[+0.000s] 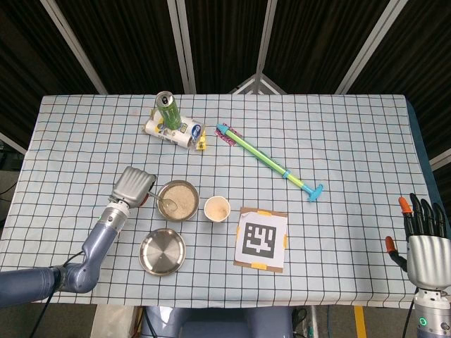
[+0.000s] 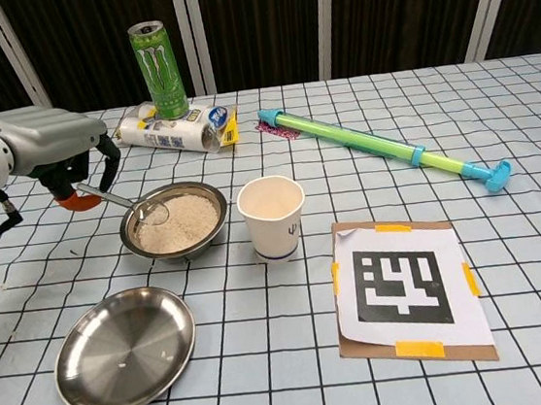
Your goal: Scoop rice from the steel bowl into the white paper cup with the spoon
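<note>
The steel bowl (image 2: 174, 250) (image 1: 196, 204) holds white rice (image 2: 183, 222) left of the white paper cup (image 2: 272, 218) (image 1: 217, 209), which stands upright with some rice in its bottom. My left hand (image 2: 47, 141) (image 1: 134, 186) is to the left of the bowl and grips the handle of the metal spoon (image 2: 120, 201). The spoon lies low, with its head at the bowl's left rim over the rice. My right hand (image 1: 425, 241) hovers at the table's near right corner, fingers spread and holding nothing; the chest view does not show it.
An empty steel plate (image 2: 124, 349) lies in front of the bowl. A marker card (image 2: 405, 290) sits right of the cup. At the back stand a green can (image 2: 159, 68) beside a lying packet (image 2: 173, 132), and a green-blue water gun (image 2: 382, 147).
</note>
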Robot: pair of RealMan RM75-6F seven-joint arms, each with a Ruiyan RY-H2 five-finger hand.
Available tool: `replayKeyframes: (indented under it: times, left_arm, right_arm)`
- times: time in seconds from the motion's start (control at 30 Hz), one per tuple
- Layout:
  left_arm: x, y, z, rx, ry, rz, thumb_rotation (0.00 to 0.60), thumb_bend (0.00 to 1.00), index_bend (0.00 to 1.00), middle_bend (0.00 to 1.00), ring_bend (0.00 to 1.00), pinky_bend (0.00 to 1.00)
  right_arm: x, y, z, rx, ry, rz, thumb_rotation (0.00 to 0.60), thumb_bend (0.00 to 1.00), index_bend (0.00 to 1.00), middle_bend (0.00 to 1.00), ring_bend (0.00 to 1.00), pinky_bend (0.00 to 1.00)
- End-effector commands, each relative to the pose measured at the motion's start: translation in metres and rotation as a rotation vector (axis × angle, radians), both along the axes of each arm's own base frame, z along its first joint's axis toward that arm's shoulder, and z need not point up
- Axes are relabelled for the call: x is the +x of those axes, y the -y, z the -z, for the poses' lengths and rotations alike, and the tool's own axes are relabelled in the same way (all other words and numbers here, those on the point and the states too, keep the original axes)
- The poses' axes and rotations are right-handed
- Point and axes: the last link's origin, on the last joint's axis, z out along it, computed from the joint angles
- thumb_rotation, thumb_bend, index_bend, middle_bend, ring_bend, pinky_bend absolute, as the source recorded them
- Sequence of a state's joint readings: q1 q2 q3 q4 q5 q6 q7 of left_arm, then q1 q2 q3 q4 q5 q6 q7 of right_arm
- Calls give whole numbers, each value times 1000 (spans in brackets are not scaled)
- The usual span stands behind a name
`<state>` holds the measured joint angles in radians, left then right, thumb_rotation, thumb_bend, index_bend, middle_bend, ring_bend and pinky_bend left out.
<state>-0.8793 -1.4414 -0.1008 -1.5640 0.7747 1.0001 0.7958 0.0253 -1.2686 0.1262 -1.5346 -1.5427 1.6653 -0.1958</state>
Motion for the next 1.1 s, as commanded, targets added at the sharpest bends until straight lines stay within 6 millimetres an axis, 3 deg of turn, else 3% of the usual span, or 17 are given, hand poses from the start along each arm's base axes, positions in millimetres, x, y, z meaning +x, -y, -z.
replayKeyframes:
  times: [0.03, 0.37, 0.8, 1.1]
  left_arm:
    - [5, -1, 1, 0, 6, 3, 600, 559, 561, 993, 1000, 1000]
    - [31, -7, 1, 0, 11, 34, 600, 559, 560, 993, 1000, 1000]
    - [88, -14, 3, 5, 20, 115, 600, 559, 559, 993, 1000, 1000]
    - [111, -14, 17, -2, -53, 181, 600, 559, 560, 993, 1000, 1000]
  right_arm:
    - [0, 0, 0, -1, 0, -1, 600, 383, 0, 0, 0, 0]
    - [0, -1, 0, -7, 2, -10, 600, 383, 0, 0, 0, 0]
    - [0, -1, 0, -9, 6, -13, 600, 383, 0, 0, 0, 0]
    - [0, -1, 0, -13, 8, -15, 600, 383, 0, 0, 0, 0]
